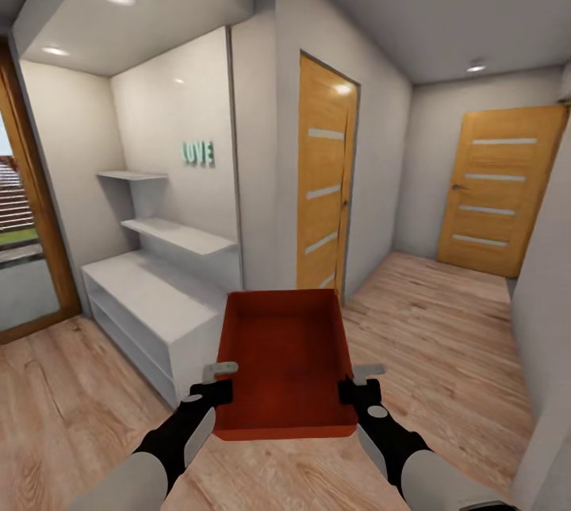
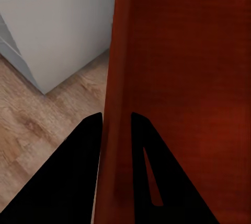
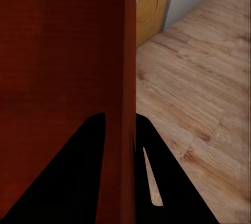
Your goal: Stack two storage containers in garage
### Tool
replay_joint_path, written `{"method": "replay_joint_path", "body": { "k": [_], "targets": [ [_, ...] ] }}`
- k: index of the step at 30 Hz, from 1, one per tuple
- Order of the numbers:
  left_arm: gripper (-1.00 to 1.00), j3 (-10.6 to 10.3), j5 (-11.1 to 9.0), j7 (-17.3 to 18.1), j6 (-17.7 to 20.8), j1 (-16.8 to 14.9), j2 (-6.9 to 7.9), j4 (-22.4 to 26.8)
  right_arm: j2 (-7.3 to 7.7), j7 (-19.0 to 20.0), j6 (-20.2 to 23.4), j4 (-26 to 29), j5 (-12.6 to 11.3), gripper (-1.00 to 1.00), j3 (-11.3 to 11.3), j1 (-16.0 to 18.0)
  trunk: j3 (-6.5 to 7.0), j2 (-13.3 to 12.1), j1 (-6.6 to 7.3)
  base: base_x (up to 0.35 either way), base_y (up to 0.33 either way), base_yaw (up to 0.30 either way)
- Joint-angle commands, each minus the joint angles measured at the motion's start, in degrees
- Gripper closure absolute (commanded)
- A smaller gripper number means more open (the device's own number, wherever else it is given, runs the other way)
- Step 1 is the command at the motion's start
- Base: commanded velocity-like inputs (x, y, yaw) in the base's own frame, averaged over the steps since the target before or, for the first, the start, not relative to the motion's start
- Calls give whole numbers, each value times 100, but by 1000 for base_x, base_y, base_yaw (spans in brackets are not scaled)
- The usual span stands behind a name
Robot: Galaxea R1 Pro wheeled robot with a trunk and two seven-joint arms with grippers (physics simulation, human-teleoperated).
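The corridor: light wood-plank floor (image 1: 444,336), pale walls, a white built-in shelf unit (image 1: 151,297) on the robot's left, one wooden door (image 1: 325,178) just past the corner ahead and a second wooden door (image 1: 500,186) at the far end. No dark concrete is in view, so the garage is judged not yet reached.

The storage container (image 1: 287,360), one orange-red bin, is carried level and clear of the floor in front of the trunk, between both arms.

The left gripper (image 2: 116,125) straddles the bin's left wall, fingers closed against it. The right gripper (image 3: 121,125) clamps the right wall likewise.

Risks, in my judgement: both holds are thin pinches on tapered walls, so a jolt of the base or uneven arm motion could let the bin slip or twist. The shelf unit's corner lies near the bin's left side; turning tightly there could knock it loose.
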State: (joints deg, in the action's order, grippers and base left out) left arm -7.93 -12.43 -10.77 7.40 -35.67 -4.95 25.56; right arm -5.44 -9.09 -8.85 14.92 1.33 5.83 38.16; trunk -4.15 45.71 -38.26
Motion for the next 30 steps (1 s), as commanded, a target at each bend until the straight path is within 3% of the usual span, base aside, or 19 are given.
{"method": "replay_joint_path", "body": {
  "k": [1, 30],
  "targets": [
    [100, 222, 66, -497, -376, -2, 14, 29, -1, 31, 6, -8, -208, 100, -82, 8, -9, 7, -4, 322, 0, -286],
    [100, 216, 58, -497, -373, -2, 4, 27, -7, 47, -2, -11, -212, 100, -90, 12, -9, 7, -4, 322, 0, -286]
  ]
}}
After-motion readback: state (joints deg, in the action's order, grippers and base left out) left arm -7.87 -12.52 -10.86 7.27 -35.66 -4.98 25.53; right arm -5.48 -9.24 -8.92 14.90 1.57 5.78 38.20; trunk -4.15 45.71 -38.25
